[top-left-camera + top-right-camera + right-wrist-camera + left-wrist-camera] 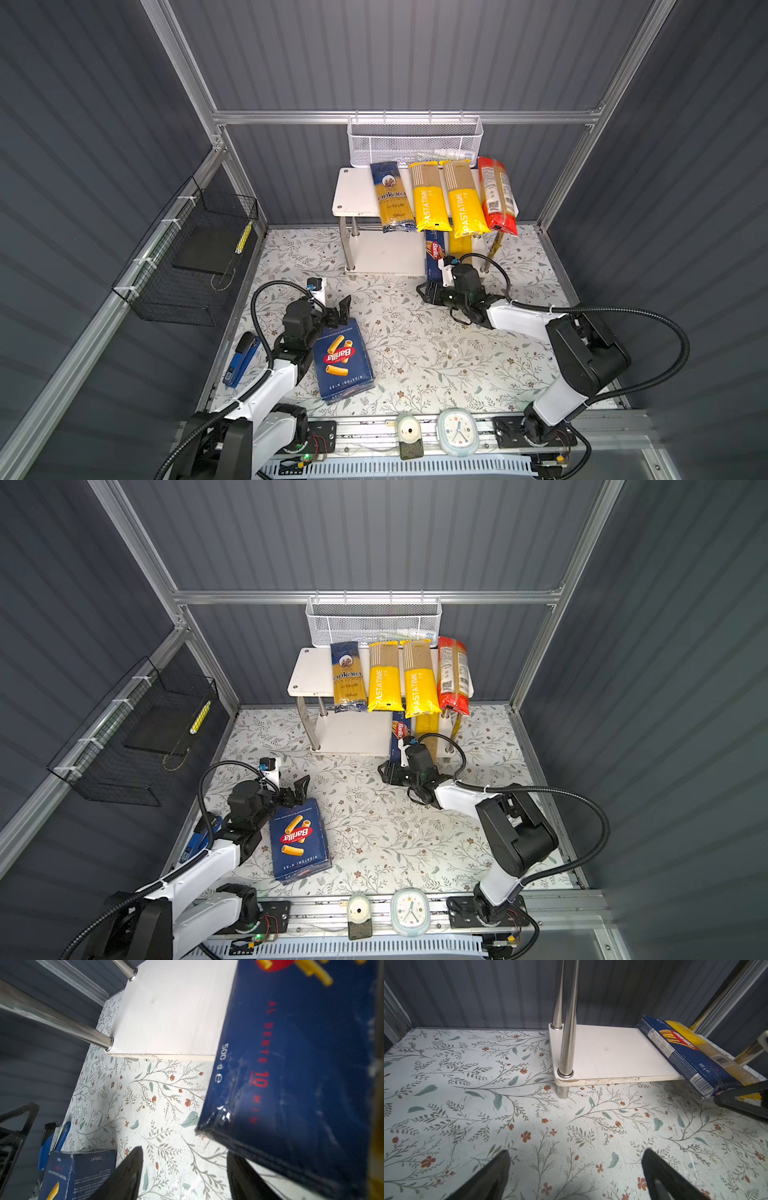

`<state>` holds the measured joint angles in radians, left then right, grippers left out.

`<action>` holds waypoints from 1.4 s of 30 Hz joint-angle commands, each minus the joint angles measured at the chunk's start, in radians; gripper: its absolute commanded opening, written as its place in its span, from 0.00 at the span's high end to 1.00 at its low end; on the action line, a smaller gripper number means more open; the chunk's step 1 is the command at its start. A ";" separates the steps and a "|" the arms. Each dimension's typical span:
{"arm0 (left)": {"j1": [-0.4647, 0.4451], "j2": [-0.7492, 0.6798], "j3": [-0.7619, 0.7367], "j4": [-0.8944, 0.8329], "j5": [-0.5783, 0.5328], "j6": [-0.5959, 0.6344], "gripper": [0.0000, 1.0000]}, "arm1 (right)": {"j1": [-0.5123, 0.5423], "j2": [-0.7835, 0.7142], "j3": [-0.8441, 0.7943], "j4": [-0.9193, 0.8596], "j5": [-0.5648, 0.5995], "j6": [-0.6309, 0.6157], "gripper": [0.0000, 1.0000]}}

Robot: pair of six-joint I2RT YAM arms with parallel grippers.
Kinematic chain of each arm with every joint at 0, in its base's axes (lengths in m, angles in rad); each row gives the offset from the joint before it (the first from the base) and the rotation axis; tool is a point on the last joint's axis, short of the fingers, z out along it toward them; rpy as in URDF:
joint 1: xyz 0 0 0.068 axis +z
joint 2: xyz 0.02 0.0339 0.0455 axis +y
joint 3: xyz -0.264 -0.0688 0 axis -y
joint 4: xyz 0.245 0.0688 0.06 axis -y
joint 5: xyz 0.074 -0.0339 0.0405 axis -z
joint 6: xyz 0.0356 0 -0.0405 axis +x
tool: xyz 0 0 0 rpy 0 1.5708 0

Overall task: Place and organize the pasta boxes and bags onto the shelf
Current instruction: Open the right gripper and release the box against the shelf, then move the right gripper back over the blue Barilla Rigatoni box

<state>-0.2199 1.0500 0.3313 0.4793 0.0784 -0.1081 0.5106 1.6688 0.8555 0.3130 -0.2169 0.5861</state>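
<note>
- The shelf (357,195) sits at 12 o'clock on the floral tabletop (415,353). Four bags (432,199) overhang its top board, so a bump from below could probably knock one off.
- The wide Barilla rigatoni box (343,365) lies flat at 7 o'clock, not shelved yet.
- The narrow Barilla spaghetti box (434,253) pokes off the lower board toward 6 o'clock. A skewed shove might jam it against the yellow-clear bag (460,245) beside it.
- Right gripper (430,293): jaws apart, empty, right at that box's near end.
- Left gripper (344,309): jaws wide apart, empty, at the rigatoni box's 12 o'clock end.
</note>
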 commanded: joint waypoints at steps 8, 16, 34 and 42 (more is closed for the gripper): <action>0.002 0.007 0.008 -0.012 0.012 0.009 0.01 | -0.037 0.008 0.074 -0.017 -0.001 -0.033 0.33; 0.002 0.010 0.012 -0.016 0.012 0.008 0.00 | -0.013 -0.080 -0.002 -0.080 -0.193 -0.133 0.30; 0.135 0.159 0.216 -0.244 0.140 -0.092 0.01 | 0.396 -0.305 0.033 -0.542 -0.065 -0.587 0.21; 0.188 0.296 0.341 -0.377 0.325 -0.102 0.01 | 0.546 -0.168 0.092 -0.526 0.016 -0.640 0.18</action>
<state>-0.0372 1.3262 0.6365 0.1825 0.3004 -0.1947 1.0264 1.4582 0.9085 -0.1921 -0.2523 -0.0055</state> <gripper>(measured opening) 0.994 0.818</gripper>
